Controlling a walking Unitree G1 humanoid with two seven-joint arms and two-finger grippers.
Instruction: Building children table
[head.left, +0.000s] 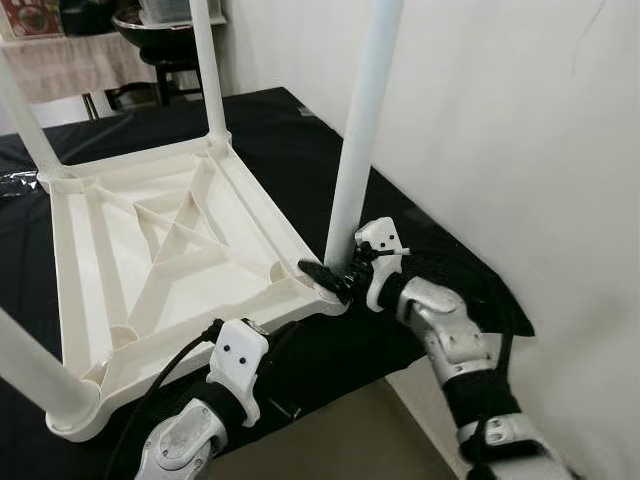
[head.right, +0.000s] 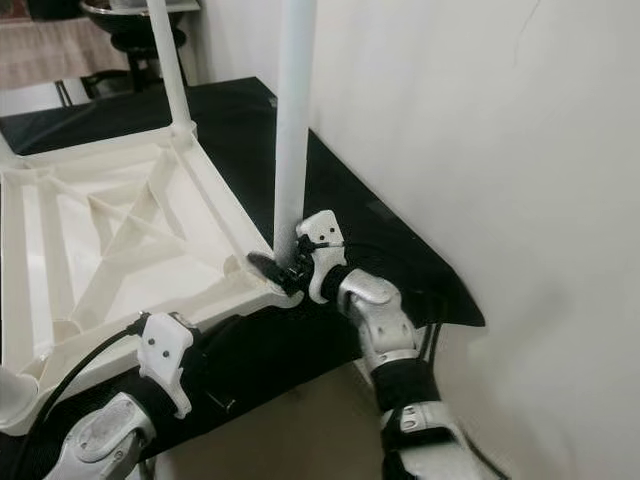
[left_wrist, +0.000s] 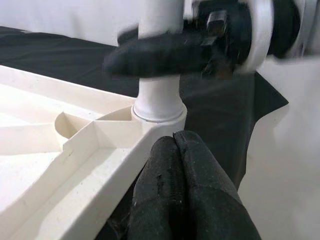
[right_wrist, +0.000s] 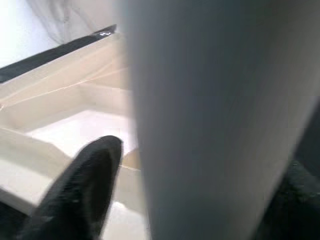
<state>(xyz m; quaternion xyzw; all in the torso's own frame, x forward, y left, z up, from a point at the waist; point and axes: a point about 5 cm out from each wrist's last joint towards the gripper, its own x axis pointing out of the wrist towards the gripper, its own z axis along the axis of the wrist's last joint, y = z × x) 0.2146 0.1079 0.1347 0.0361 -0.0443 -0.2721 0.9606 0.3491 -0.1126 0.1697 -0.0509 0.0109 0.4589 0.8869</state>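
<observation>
Fig.: white plastic children's tabletop (head.left: 150, 250) lying upside down, ribbed underside up, on a black cloth (head.left: 290, 130) over a work surface by a white wall (head.left: 520, 130).

Legs: four white legs standing up from corner sockets, incl. far leg (head.left: 207, 65) and near-right leg (head.left: 360, 130); near-left & far-left corners also fitted.

R gripper (head.left: 333, 278): at the base of the near-right leg, black fingers either side of the tube just above its socket (left_wrist: 159, 111); jaws wide open around the leg.

L gripper (left_wrist: 182, 190): low at the tabletop's near edge, just under that corner; fingers pressed together, holding nothing.

Progress (judgement): assembly looks nearly done; last leg prob. being seated or tightened. Left: confirm it's firm, then flip table upright.
</observation>
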